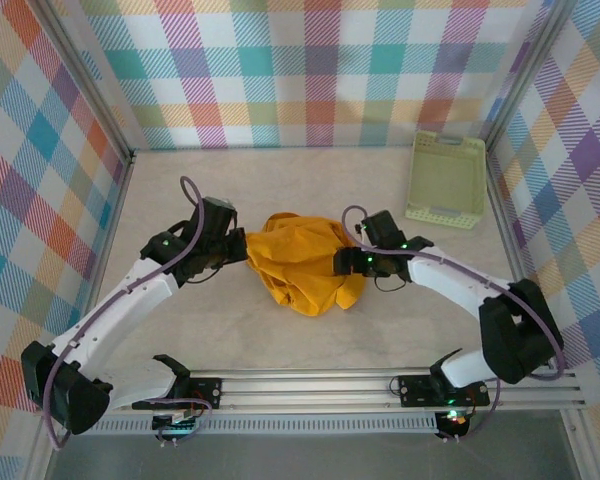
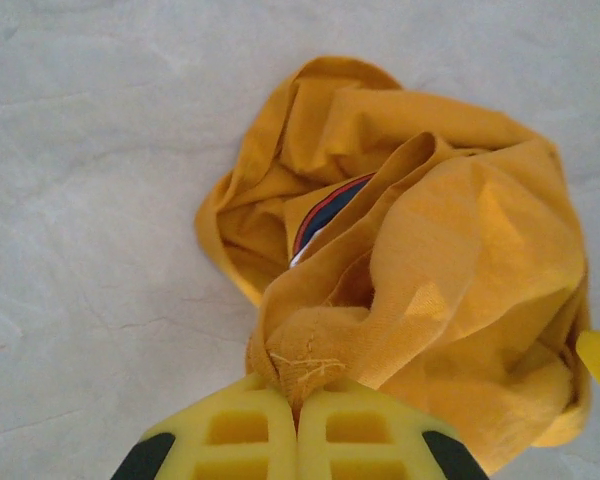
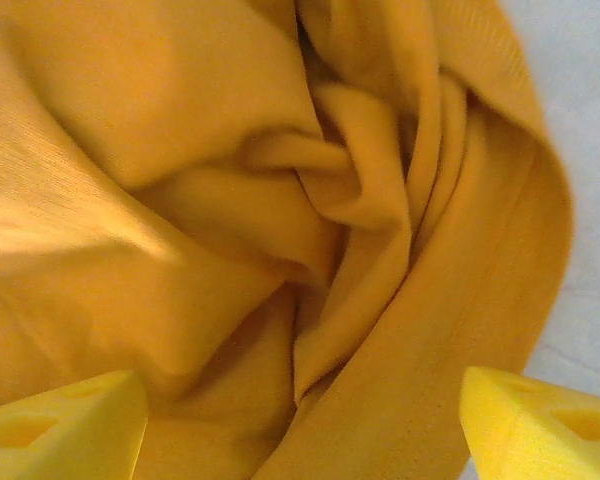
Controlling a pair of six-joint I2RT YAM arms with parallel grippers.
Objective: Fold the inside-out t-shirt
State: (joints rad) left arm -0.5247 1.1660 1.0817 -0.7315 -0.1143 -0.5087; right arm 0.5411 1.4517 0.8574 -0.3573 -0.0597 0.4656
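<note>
We see inside-out t-shirt (image 1: 300, 262) bunched mid-table (image 1: 230, 335), between our arms. Left gripper (image 2: 298, 405) pinched tight on shirt's left edge. Right gripper (image 3: 300, 410) spread wide at right side, clamping nothing.

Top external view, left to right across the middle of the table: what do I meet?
Left pincer, shut on cloth → crumpled mustard-yellow cotton t-shirt → right pincer, open → pale green plastic basket.

Mustard-yellow t-shirt (image 1: 300, 262), pale green basket (image 1: 447, 180), pastel plaid walls (image 1: 320, 70)
</note>
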